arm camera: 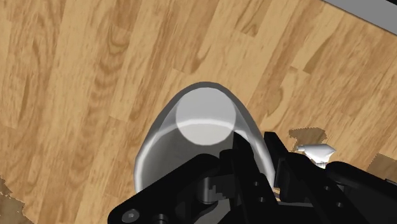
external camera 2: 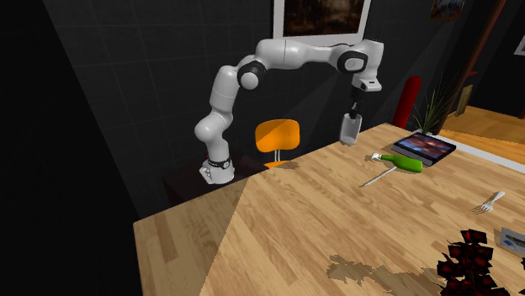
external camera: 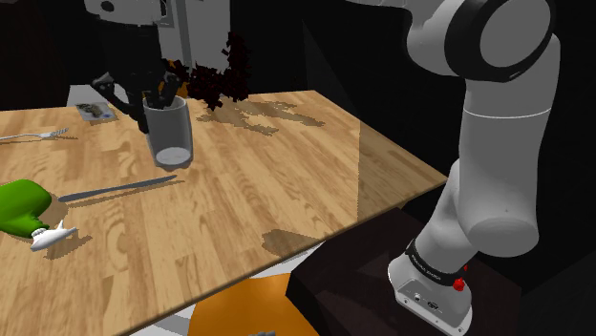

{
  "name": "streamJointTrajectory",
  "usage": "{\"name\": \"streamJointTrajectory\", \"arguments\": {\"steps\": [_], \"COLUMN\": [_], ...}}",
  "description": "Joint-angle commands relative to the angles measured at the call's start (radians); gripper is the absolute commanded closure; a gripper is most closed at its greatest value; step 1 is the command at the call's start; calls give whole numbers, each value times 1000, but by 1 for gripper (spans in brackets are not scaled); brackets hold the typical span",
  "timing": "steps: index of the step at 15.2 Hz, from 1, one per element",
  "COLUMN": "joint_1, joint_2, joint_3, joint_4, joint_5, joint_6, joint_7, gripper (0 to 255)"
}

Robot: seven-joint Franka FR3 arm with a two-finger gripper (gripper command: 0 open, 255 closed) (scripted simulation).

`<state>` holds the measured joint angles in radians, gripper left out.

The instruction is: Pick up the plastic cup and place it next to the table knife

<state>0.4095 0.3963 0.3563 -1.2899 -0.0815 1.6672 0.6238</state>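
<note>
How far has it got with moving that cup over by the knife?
Picking up looks done: the gripper clasps the grey cup at its rim, and it appears lifted off the table. In hand: carrying it. Left: setting it down beside the knife, which lies apart from it.

Light falls bright but uneven on the wooden worktop (external camera: 239, 191), while the surroundings are dim or black. In the shoulder view a straight line parts the bright wood from a duller strip toward that view's right. The dark red plant (external camera: 218, 74) throws a ragged, blocky shadow just beside itself. The grey cup (arm camera: 159, 137) is brightest at its round base.
</note>
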Motion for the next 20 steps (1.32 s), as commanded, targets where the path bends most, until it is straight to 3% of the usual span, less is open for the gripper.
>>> {"name": "streamJointTrajectory", "arguments": {"steps": [1,20], "joint_1": [-2,-15], "joint_2": [-2,13], "joint_3": [0,-8], "joint_4": [-29,-264], "joint_5": [0,-7], "joint_6": [28,277], "joint_7": [0,0], "gripper": [255,255]}}
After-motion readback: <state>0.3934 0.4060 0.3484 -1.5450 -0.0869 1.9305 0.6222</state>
